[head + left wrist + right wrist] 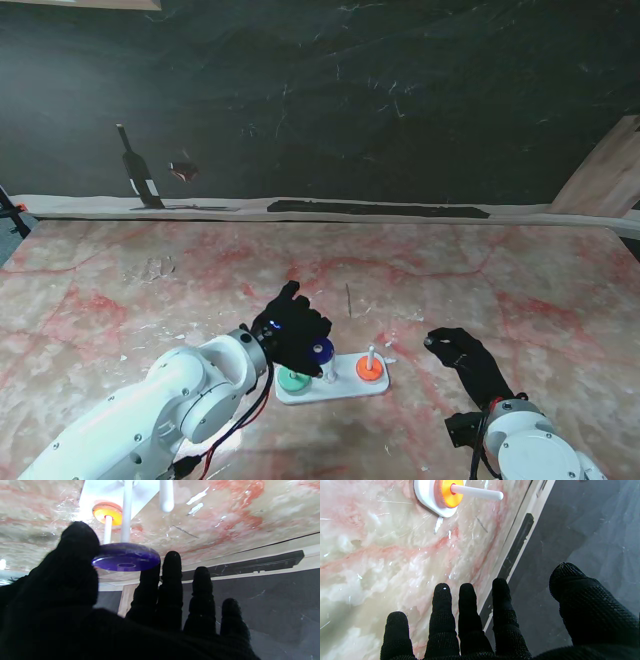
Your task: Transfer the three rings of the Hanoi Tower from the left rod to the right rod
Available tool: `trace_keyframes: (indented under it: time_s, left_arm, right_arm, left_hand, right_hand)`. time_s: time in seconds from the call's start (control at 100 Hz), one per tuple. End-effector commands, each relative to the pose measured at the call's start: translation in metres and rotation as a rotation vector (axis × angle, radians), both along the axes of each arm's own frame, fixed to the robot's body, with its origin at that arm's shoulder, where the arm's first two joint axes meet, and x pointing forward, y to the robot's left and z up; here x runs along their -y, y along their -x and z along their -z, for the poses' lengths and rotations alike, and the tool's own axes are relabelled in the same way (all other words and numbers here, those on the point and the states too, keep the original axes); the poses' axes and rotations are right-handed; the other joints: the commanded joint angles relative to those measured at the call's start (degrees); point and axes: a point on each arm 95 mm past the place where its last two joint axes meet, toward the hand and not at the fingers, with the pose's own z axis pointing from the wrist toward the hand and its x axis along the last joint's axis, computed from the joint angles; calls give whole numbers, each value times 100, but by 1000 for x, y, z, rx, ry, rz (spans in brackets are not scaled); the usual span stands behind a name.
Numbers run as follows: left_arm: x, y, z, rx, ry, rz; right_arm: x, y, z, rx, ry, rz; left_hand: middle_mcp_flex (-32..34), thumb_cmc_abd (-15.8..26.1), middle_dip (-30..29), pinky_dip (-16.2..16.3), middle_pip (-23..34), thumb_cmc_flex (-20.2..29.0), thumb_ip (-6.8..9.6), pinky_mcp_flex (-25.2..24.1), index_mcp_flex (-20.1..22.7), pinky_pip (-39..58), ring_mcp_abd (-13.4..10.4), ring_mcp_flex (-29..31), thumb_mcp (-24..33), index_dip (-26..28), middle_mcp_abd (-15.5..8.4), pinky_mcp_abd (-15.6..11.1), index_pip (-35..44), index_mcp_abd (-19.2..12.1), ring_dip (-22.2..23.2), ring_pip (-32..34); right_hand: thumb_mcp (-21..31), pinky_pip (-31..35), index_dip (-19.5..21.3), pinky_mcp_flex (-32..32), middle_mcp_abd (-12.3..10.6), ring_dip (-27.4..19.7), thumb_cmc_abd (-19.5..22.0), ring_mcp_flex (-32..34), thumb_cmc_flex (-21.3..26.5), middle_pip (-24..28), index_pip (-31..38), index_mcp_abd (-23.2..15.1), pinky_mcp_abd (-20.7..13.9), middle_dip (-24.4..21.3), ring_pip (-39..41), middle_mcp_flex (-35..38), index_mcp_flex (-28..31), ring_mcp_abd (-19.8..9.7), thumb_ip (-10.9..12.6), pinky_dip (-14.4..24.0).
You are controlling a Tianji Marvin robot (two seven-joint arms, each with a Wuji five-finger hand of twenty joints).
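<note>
**Purple ring in the left hand over the middle rod**

Marble table (520,290), veined pink and white, runs back to a dark wall; a pale strip lies along its far edge. Near the table's near edge, about midway along it, sits the white base (345,388) of the tower, long side running left to right.

On the base's left end lies the green ring (292,380), seated on the left rod, whose top is hidden by the hand. On the right end the orange ring (369,368) sits at the foot of the right rod (371,355). The middle rod (327,368) stands between them.

Left hand (291,328), in a black glove, is over the base's left half and grips the purple ring (320,351). In the left wrist view the ring (126,557) is pinched at its rim between the thumb (78,543) and the fingers (171,563), lying flat with its centre hole showing, well up from the base. Whether the ring is threaded on the middle rod or just at its tip cannot be told.

Right hand (468,362) is off the base's right end, near the table's near edge, apart from the tower. Its fingers (442,600) are spread, the thumb (572,585) held wide, and it grasps nothing.
</note>
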Motion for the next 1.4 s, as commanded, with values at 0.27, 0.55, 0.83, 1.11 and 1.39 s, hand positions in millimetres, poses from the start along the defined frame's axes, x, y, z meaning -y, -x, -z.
trace_keyframes:
  time_s: [0.27, 0.55, 0.83, 1.11, 1.39]
  left_arm:
    - [18, -10, 3, -13, 15, 36]
    - [21, -18, 5, -21, -3, 41]
    - [24, -27, 10, -36, -13, 42]
    - [23, -28, 15, -55, -20, 37]
    - [23, -28, 19, -68, -18, 35]
  right_arm:
    - [-2, 3, 1, -4, -8, -1]
    - [-1, 3, 1, -5, -9, -1]
    - [-1, 2, 1, -7, -9, -3]
    - [-1, 2, 1, -6, -10, -4]
    - [-1, 1, 1, -5, -10, -5]
  left_hand:
    - [-3, 47, 26, -70, 18, 261, 356, -33, 74, 34, 15, 53, 610, 191, -28, 57, 477, -419, -3, 69]
    - [-23, 52, 36, -88, 23, 273, 356, -41, 53, 22, -13, 7, 621, 195, -40, 52, 480, -427, 2, 51]
    - [-39, 59, 49, -91, 41, 265, 355, -44, 34, 7, -21, 3, 614, 206, -50, 51, 499, -440, 21, 50]
    - [-21, 48, 49, -84, 45, 269, 355, -41, 36, 6, -18, 14, 629, 204, -47, 52, 498, -437, 31, 51]
    - [-20, 51, 52, -79, 49, 255, 351, -41, 45, 10, -17, 9, 630, 203, -44, 49, 504, -439, 38, 52]
  right_hand:
    - [15, 140, -34, -63, -62, 53, -81, -77, -23, 63, 45, 25, 31, 29, 31, -128, -180, -54, 122, 69]
    - [4, 138, -36, -65, -60, 53, -71, -84, -26, 63, 45, 25, 30, 28, 31, -130, -176, -53, 124, 68]
    - [-3, 134, -37, -64, -61, 54, -69, -78, -27, 65, 43, 25, 30, 29, 35, -126, -179, -61, 124, 66]
    - [-11, 134, -38, -63, -62, 52, -67, -78, -28, 63, 43, 21, 30, 27, 32, -129, -180, -55, 124, 65]
    - [-15, 134, -37, -63, -60, 52, -60, -79, -29, 64, 45, 26, 30, 28, 32, -125, -175, -49, 126, 65]
